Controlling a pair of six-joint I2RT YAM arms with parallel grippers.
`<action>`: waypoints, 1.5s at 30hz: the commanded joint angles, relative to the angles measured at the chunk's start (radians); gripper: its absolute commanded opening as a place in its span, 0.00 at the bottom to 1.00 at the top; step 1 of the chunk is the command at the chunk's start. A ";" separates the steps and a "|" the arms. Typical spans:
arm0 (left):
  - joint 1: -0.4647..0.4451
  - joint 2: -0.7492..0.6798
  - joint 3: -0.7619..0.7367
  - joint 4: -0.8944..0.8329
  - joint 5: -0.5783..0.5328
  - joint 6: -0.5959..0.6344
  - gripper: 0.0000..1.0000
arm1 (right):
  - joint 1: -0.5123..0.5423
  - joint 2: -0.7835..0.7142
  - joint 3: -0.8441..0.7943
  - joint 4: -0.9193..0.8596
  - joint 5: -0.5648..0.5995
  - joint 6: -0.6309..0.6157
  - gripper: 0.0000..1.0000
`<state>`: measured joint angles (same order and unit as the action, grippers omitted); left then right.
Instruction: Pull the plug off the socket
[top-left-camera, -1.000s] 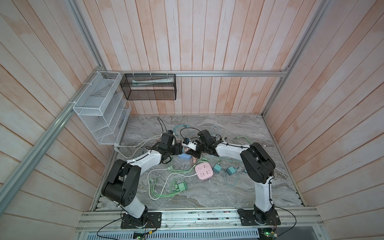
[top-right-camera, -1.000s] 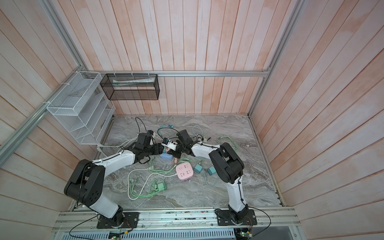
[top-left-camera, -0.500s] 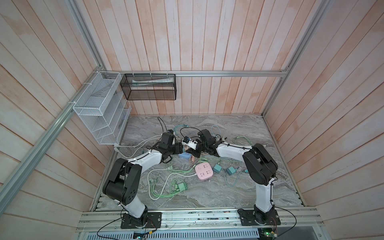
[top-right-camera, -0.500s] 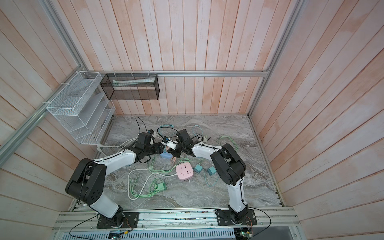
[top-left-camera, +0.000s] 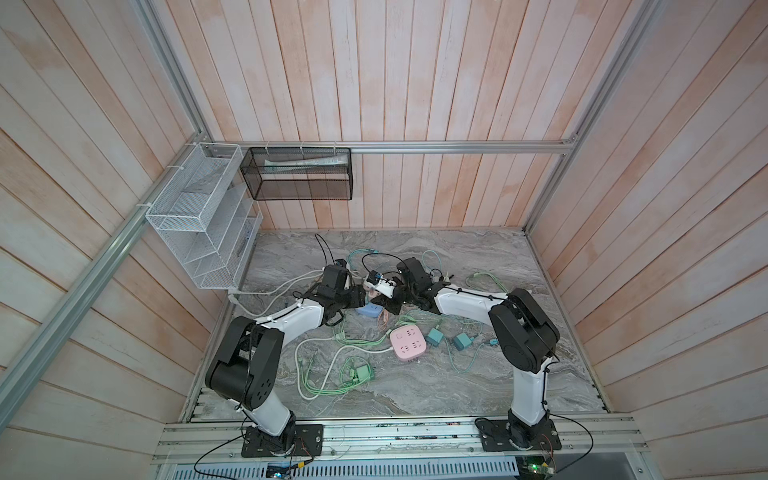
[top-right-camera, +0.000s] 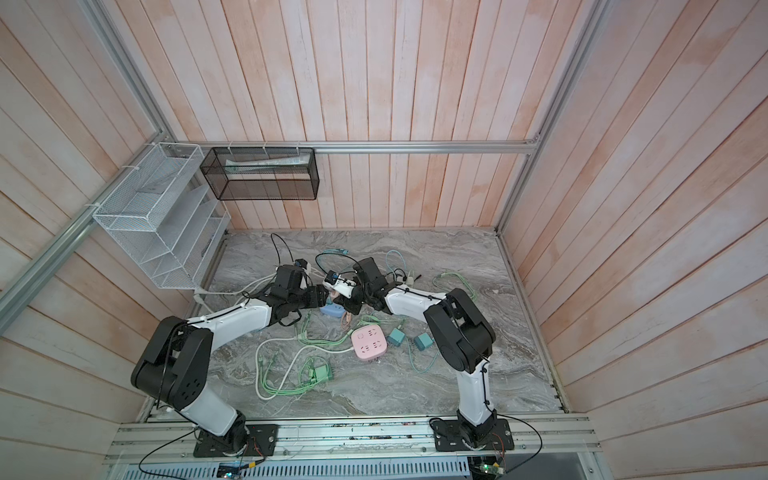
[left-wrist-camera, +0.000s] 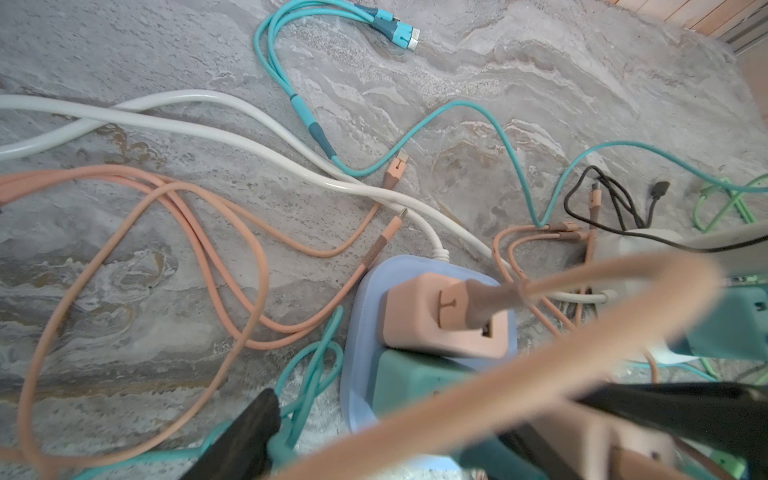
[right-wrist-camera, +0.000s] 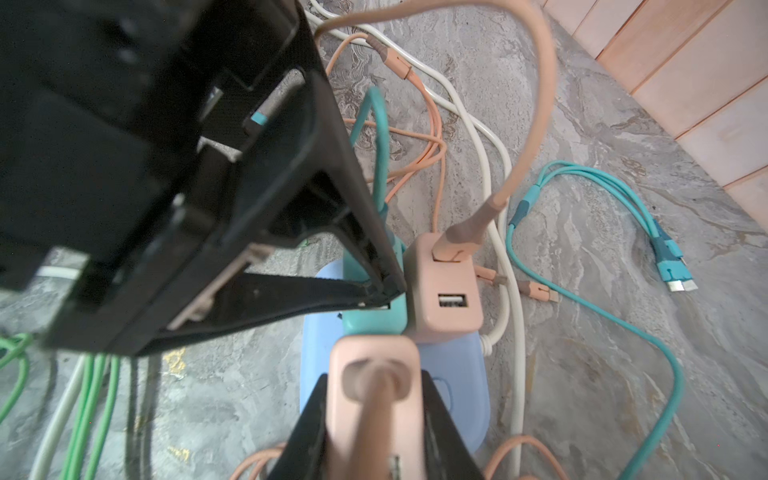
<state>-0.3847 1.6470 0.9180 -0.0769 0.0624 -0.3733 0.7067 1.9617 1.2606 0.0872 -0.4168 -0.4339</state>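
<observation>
Between the two arms, near the middle of the table (top-left-camera: 457, 386), lies the blue socket (right-wrist-camera: 453, 374), and the plug (right-wrist-camera: 374, 365) I want is at its near end. My right gripper (right-wrist-camera: 372, 415) is closed narrow on the two flat sides of this plug. Whether its pins sit in the socket I cannot tell, because the body hides them. My left gripper (top-left-camera: 360, 296) has its jaws apart, astride the socket, with one finger (right-wrist-camera: 299, 297) at the teal plug (right-wrist-camera: 374, 320) – I judge it is there to hold the socket down.

The plug looks like a small block of hard, smooth plastic: light, stiff, a little slippery. I think the flat sides are the right place to hold, not its cable (right-wrist-camera: 368, 440), which is soft and would only bend. The socket seems light too, so it may rise with the plug if nothing presses on it.

The table is smooth grey stone pattern, crowded with loose peach, teal, white and green cables – one could catch on a finger. A second plug (right-wrist-camera: 444, 291) stands just beside the teal one. A pink socket (top-left-camera: 408, 342) lies apart, nearer the arm bases. Wooden plank walls close three sides, and two wire baskets hang well above the work.
</observation>
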 joint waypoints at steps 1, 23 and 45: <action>-0.001 0.045 -0.048 -0.171 -0.062 0.031 0.76 | -0.009 -0.044 -0.025 0.047 -0.024 0.035 0.00; 0.038 0.003 -0.080 -0.191 -0.119 0.040 0.77 | -0.102 -0.071 -0.117 0.021 -0.077 0.181 0.04; 0.055 -0.077 -0.098 -0.209 -0.123 0.025 0.78 | -0.108 0.041 0.000 -0.100 -0.208 0.231 0.31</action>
<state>-0.3382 1.5616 0.8665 -0.1352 -0.0174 -0.3664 0.6010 1.9831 1.2331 0.0090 -0.5774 -0.2131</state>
